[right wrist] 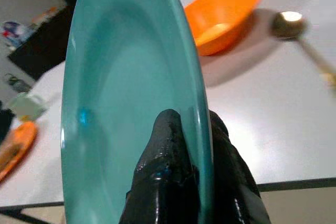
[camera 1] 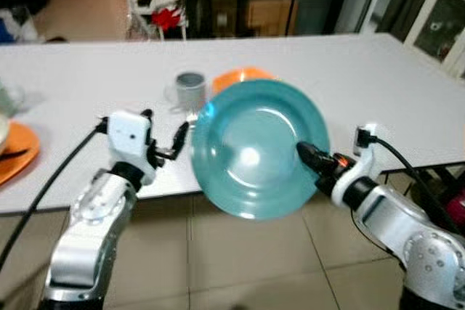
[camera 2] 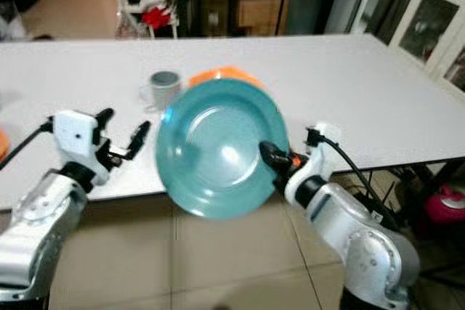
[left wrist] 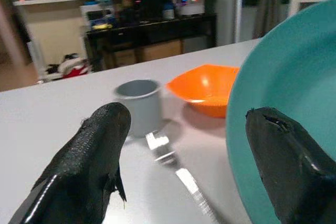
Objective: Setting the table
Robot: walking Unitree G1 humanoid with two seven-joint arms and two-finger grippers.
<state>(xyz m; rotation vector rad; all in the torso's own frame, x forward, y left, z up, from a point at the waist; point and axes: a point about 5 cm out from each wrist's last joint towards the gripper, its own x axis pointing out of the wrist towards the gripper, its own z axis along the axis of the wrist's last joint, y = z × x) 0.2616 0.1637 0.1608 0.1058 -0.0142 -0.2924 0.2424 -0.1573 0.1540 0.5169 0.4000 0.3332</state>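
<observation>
White table [camera 1: 378, 78], teal plate [camera 1: 254, 143] hiding orange bowl [camera 1: 243, 75]

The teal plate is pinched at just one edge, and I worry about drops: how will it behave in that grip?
The teal plate looks rigid, so it likely won't flex. Its glossy surface may slip between the right gripper fingers clamped on the rim. Held tilted beyond the table edge, a slip would probably send it to the floor.
</observation>
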